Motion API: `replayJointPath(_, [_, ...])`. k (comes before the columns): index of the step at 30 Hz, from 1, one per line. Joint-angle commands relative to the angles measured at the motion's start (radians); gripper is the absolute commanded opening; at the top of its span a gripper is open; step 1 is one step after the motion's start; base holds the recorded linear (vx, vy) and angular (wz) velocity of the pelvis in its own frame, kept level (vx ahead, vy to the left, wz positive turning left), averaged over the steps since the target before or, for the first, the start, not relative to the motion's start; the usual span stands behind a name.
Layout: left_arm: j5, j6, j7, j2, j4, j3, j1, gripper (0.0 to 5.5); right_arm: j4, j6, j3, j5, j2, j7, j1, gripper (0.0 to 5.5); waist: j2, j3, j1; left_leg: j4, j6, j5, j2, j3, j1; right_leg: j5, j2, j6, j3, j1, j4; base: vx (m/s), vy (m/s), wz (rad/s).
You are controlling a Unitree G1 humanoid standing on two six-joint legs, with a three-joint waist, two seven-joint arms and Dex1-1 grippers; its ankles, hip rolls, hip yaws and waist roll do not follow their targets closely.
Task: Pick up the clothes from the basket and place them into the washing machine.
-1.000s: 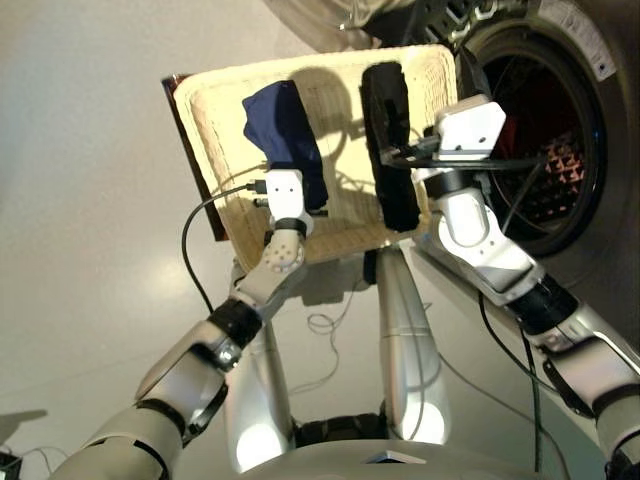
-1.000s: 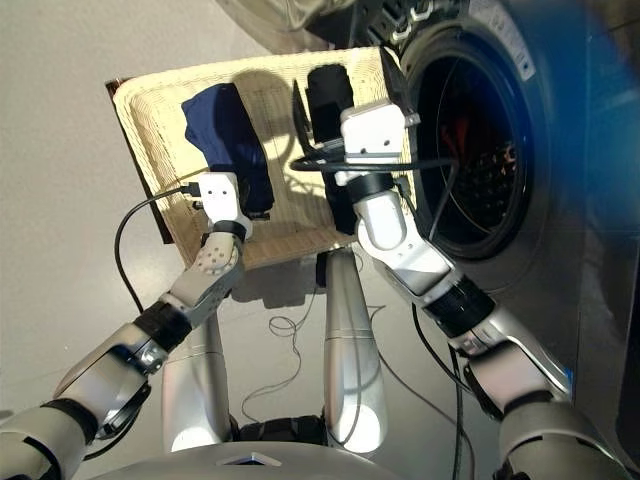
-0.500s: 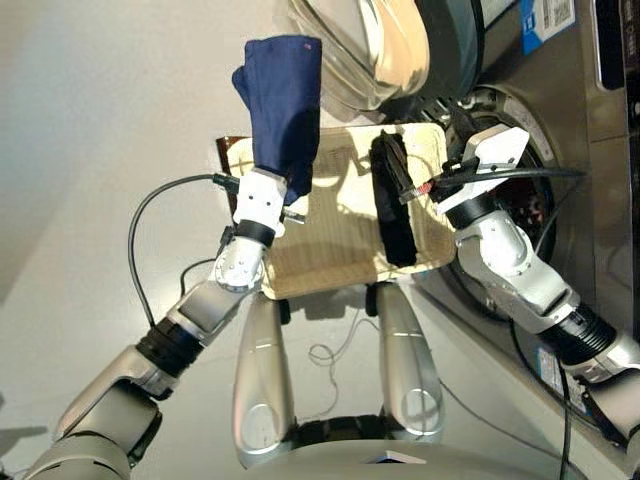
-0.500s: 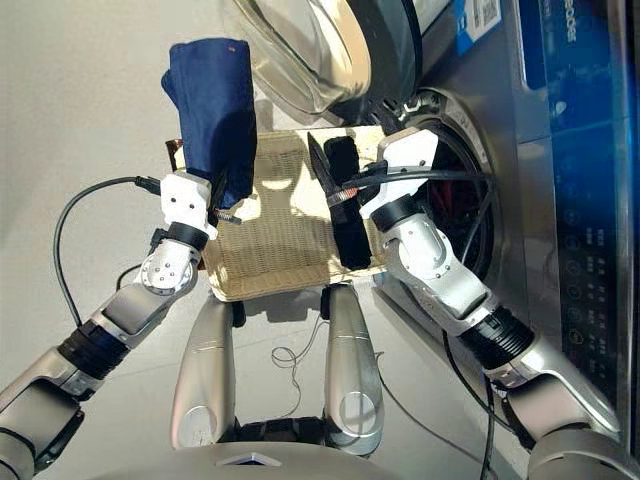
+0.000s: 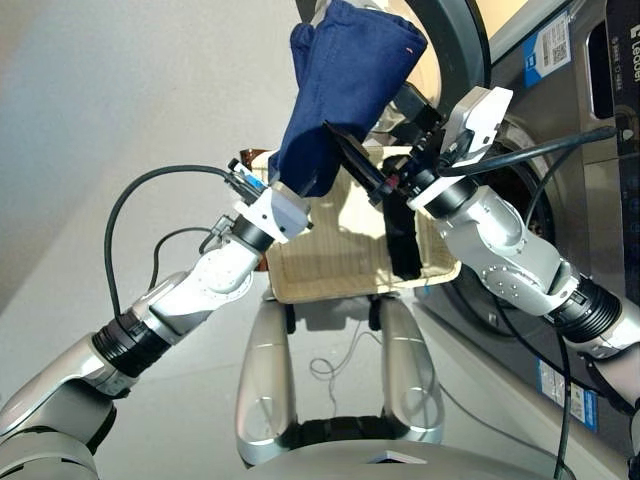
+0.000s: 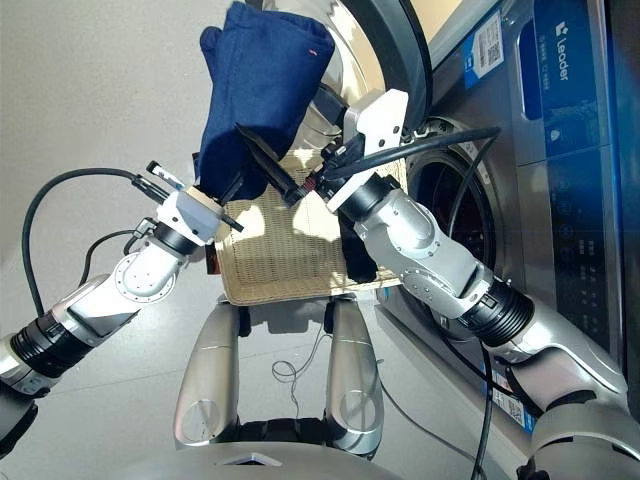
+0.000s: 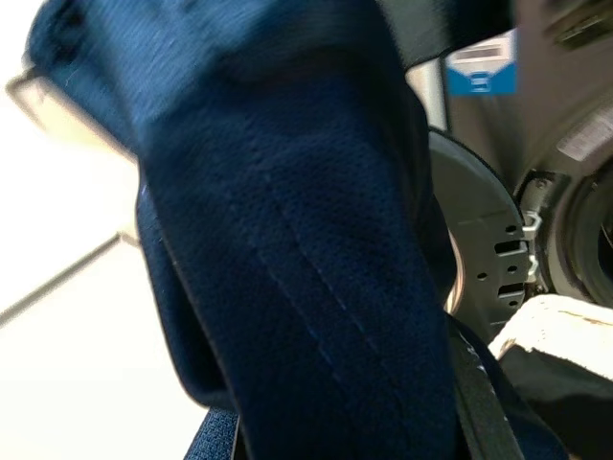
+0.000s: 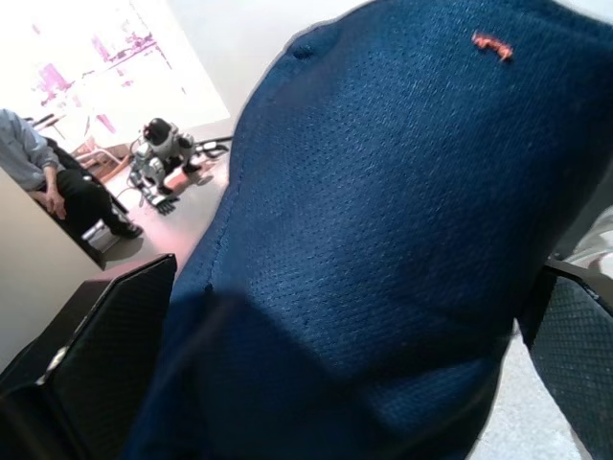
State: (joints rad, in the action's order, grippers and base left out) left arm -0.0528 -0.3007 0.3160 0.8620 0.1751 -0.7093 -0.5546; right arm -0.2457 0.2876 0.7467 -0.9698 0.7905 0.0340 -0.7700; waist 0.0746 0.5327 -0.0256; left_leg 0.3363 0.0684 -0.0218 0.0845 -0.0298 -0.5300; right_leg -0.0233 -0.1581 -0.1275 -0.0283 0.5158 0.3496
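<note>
Right eye view: my left tool [image 6: 215, 205] is clamped on the navy garment [image 6: 255, 90], held high, long axis upright. My spread right tool [image 6: 270, 165] is nearer the washing machine [image 6: 460, 220], off right.

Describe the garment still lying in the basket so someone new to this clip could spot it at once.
Find the washing machine on the right; the cream wicker basket sits in front of its opening. Along the basket's machine-side edge lies the black garment, a long narrow strip. Unlike the navy garment, which the left gripper holds up in the air, it is black and rests in the basket.
</note>
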Motion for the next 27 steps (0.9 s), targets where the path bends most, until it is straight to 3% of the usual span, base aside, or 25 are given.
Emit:
replayJointPath(1, [0.082,-0.086,0.033,0.023,0.18,-0.028,-0.089,0.0,-0.053,0.036,0.001,-0.012,0.018,-0.004,-0.093,5.5,-0.013,-0.037,-0.007,-0.023,0.015,0.021,-0.049,-0.056,0.039,0.071,0.006,-0.012,0.004,0.023,-0.017,0.0,0.0,0.0])
replayJointPath(10, [0.103,-0.084,0.063,-0.007,0.166,-0.059,-0.135,0.0,-0.033,0.038,0.012,-0.025,0.001,0.003,-0.101,5.5,-0.018,-0.026,-0.001,0.003,0.01,0.016,-0.05,-0.058,0.019,0.071,0.003,-0.009,0.015,0.039,-0.004,0.0,0.0,0.0])
replayJointPath(11, [0.104,-0.084,0.063,-0.007,0.165,-0.06,-0.136,0.0,-0.033,0.038,0.012,-0.025,0.001,0.003,-0.101,4.29,-0.018,-0.026,-0.001,0.003,0.01,0.016,-0.05,-0.058,0.018,0.071,0.003,-0.009,0.015,0.039,-0.004,0.0,0.0,0.0])
replayJointPath(12, [0.109,-0.08,0.065,-0.013,0.163,-0.061,-0.139,0.0,-0.029,0.041,0.006,-0.02,-0.005,0.01,-0.095,2.67,-0.019,-0.024,0.0,0.006,0.009,0.015,-0.051,-0.059,0.017,0.071,0.002,-0.008,0.015,0.04,-0.003,0.0,0.0,0.0])
replayJointPath(14, [0.111,-0.079,0.067,-0.016,0.162,-0.061,-0.139,0.0,-0.029,0.044,0.0,-0.015,-0.009,0.015,-0.091,0.71,-0.02,-0.023,0.0,0.008,0.008,0.015,-0.051,-0.058,0.015,0.071,0.002,-0.008,0.017,0.042,-0.001,0.0,0.0,0.0])
replayJointPath(15, [0.112,-0.078,0.07,-0.02,0.157,-0.06,-0.137,0.0,-0.032,0.048,-0.01,-0.001,-0.016,0.025,-0.082,0.0,-0.019,-0.022,0.0,0.008,0.008,0.015,-0.052,-0.056,0.013,0.071,0.001,-0.008,0.019,0.042,-0.002,0.0,0.0,0.0])
replayJointPath(27, [0.139,-0.068,0.105,-0.041,0.124,-0.045,-0.1,0.0,-0.049,0.093,-0.113,0.124,-0.075,0.108,0.019,0.0,-0.02,-0.018,-0.001,0.024,0.002,0.011,-0.056,-0.056,-0.001,0.067,-0.001,-0.008,0.02,0.048,0.006,0.0,0.0,0.0])
